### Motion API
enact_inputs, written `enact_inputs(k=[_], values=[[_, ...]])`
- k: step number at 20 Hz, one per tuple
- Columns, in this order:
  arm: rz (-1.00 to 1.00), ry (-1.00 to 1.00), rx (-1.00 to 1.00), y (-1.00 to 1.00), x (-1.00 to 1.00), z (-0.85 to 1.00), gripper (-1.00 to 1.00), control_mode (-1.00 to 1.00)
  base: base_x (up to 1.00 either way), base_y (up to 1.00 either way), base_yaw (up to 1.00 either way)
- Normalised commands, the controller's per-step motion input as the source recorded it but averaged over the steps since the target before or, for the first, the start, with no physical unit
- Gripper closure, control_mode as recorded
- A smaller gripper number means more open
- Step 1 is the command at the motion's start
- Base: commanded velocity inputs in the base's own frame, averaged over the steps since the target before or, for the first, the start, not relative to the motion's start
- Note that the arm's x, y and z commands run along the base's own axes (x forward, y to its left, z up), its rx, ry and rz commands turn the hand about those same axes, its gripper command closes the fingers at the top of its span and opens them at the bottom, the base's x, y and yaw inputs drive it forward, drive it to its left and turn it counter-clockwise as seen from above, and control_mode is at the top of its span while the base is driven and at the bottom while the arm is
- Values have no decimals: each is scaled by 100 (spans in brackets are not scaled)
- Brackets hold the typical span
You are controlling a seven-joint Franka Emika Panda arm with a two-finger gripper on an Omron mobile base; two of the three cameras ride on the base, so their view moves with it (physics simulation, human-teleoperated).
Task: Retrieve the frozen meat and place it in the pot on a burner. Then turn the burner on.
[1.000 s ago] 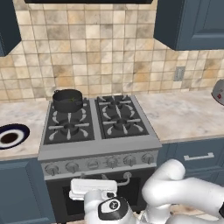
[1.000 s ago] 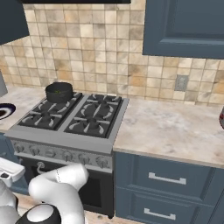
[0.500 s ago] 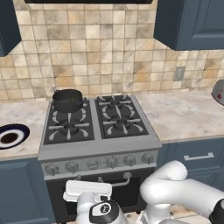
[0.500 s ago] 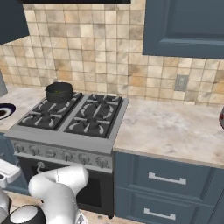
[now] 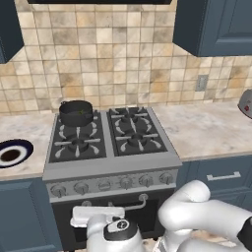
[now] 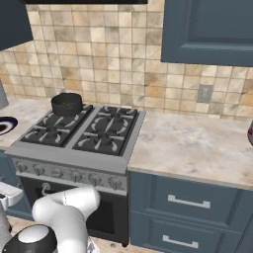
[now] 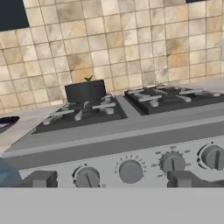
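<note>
My tool (image 7: 111,178) hangs low before the stove's knobs (image 7: 130,170), its fingers (image 7: 40,179) spread wide with nothing between them. The pot (image 5: 76,112) sits on the rear left burner (image 5: 78,121), a green leafy tip poking above its rim. A dark-rimmed plate (image 5: 12,153) lies on the bench (image 5: 22,132) left of the stove.
</note>
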Motion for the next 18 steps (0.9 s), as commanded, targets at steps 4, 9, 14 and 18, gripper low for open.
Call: enact_inputs(k=[4, 9, 14, 18], values=[[6, 13, 0, 0, 11, -9, -100, -100, 0, 0, 0], [5, 2, 0, -9, 5, -10, -100, -100, 0, 0, 0], [2, -4, -1, -7, 3, -14, -100, -100, 0, 0, 0], [0, 0, 0, -4, 38, -2, -100, -100, 0, 0, 0]])
